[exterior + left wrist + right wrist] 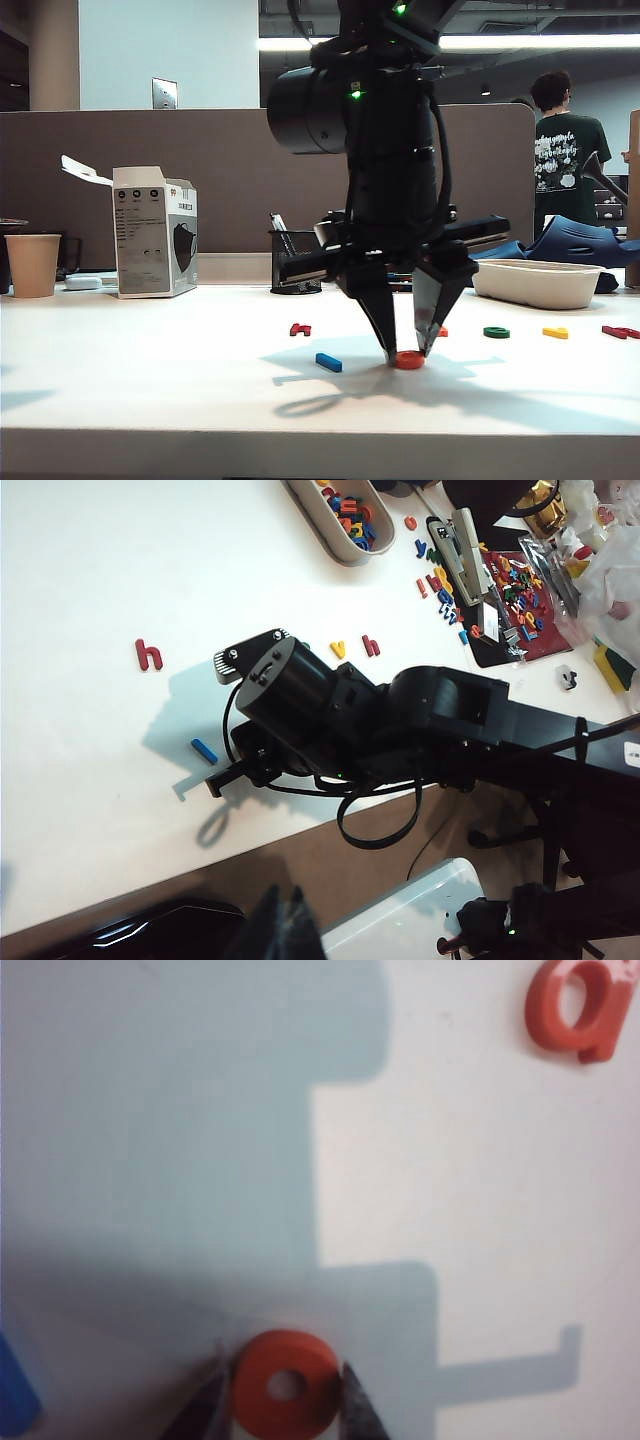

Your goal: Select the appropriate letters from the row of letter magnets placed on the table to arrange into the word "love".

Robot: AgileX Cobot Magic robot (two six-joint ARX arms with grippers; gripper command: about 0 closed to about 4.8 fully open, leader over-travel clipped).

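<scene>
My right gripper (407, 352) points down at the table (150, 380), and its fingers press both sides of the orange ring (410, 360). The wrist view shows the ring (285, 1385) gripped between the fingertips of that gripper (283, 1400). The blue bar (328, 362) lies just left of it in the front. Behind lie the dark red letter (300, 329), the orange-red letter (442, 331), the green one (496, 332), the yellow one (555, 332) and a red one (620, 332). My left gripper (285, 920) hangs off the table's front edge, tips together, holding nothing.
A white carton (155, 232) and a paper cup (32, 264) stand at the back left. A black pen holder (292, 262) sits behind the gripper. A white tray (535, 282) rests at the back right. A person stands beyond the partition.
</scene>
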